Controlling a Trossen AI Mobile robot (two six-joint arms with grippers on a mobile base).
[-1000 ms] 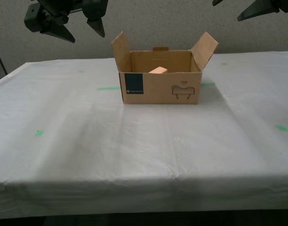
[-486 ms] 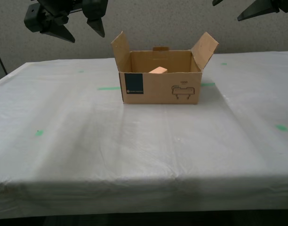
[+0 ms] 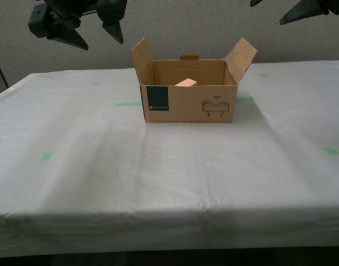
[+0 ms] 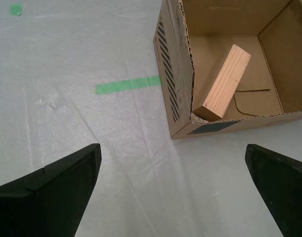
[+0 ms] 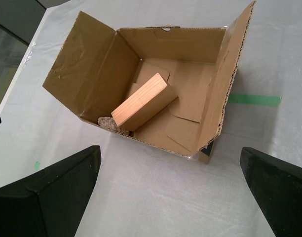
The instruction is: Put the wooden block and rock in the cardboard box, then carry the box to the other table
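Observation:
The cardboard box point(image 3: 187, 102) stands open on the white-covered table point(image 3: 158, 166), with its side flaps up. Inside it the wooden block point(image 5: 141, 101) leans against the front wall, and one end shows above the rim in the exterior view point(image 3: 186, 83). The rock point(image 5: 107, 121) lies under the block's raised end, mostly hidden. My second gripper point(image 3: 100, 43) hangs open above the table at the exterior view's upper left. Its wrist view has the box point(image 4: 230, 64) just ahead of its fingertips. My first gripper point(image 3: 267, 13) hangs open at the exterior view's upper right. Both hold nothing.
Short green tape strips lie beside the box point(image 3: 128, 103) point(image 3: 244, 100), and small green marks dot the cloth point(image 3: 46, 157) point(image 3: 330, 150). The table's front edge point(image 3: 169, 213) runs across the exterior view. A grey wall stands behind.

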